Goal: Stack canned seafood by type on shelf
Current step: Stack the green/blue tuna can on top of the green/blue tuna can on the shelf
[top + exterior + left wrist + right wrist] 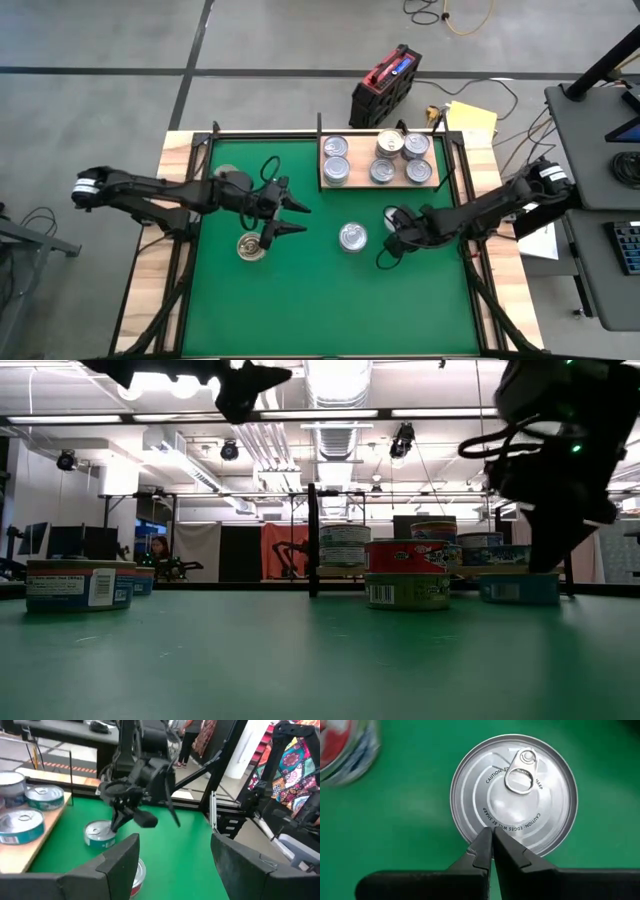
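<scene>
Over by the counter's left edge, the left pincer (pixel 296 218) hung above the green mat (pixel 300 310) with its fingers spread wide and nothing between them. A gold-lidded can (pixel 252 246) lay on the mat just beside the base of its fingers, toward the front edge. Another can (pixel 234 181) sat farther back, partly under that arm. At mid-counter a silver-lidded can (pixel 352 237) stood stacked on another can. At the back edge the pale wooden shelf (pixel 432 184) carried more than six cans (pixel 336 147), some of them stacked. Coming in from the right edge, the right pincer (pixel 492 841) was pinched fully shut and empty, its tips poised over a can's silvery pull-tab lid (pixel 515 795), near the rim.
</scene>
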Motion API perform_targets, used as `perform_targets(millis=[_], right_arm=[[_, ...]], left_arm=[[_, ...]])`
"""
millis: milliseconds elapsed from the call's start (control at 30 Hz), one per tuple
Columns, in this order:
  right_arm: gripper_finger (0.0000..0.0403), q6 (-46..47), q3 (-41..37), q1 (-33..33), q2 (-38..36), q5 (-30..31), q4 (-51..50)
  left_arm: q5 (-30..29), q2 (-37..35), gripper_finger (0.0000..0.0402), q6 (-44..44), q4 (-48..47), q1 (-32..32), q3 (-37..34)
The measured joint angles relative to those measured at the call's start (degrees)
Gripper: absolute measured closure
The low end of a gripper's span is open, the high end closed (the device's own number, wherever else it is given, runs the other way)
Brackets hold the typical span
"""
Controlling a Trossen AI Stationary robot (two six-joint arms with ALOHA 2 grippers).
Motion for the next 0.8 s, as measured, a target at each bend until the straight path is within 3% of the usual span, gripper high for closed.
perform_targets(millis=[233,367,633,800], right_arm=[[0.0394,6.7,-0.1,7.5,0.0,-7.8,3.2],[0.0394,9.1,0.7,12.1,-0.5,-8.4,5.4],[0.0394,9.5,7.5,15.7,-4.4,-7.9,-4.9],[0.0394,10.0,9.8,15.4,-6.2,-7.2,-12.7]], left_arm=[[0.1,4.4,0.0199,-0.8,2.3,-2.2,0.0],[0.2,7.2,0.0231,-0.8,6.4,-4.4,0.0],[-0.2,13.7,0.0321,0.1,14.6,-7.6,0.4],[-6.1,19.3,0.0388,3.8,14.6,-10.6,3.7]])
